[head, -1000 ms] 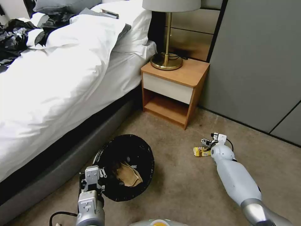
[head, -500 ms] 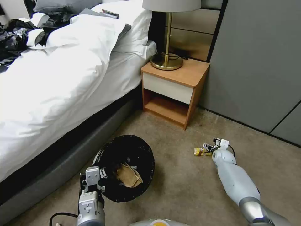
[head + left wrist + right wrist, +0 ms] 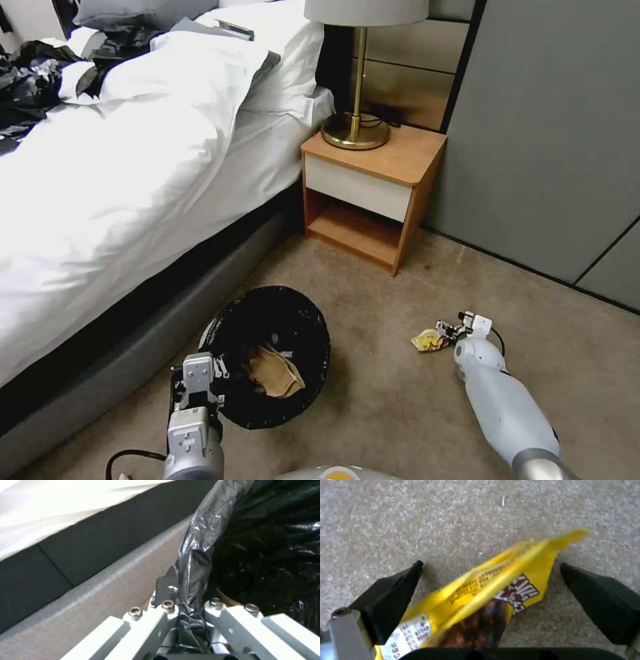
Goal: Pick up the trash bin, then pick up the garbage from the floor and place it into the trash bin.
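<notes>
On the floor (image 3: pixel 400 413), right claw (image 3: pixel 490 580) spread wide around yellow wrapper (image 3: pixel 493 590); left claw (image 3: pixel 186 610) clamps trash bin (image 3: pixel 267 353)

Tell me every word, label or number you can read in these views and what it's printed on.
No text reads cleanly in any view.
Yellow wrapper, lying between the open right claw's fingers: large white and brown brand lettering, seen at an angle and too blurred to read.
Same wrapper, fine print lines and a white panel: too small to read.
Trash bin, nightstand, lamp: no lettering visible.
</notes>
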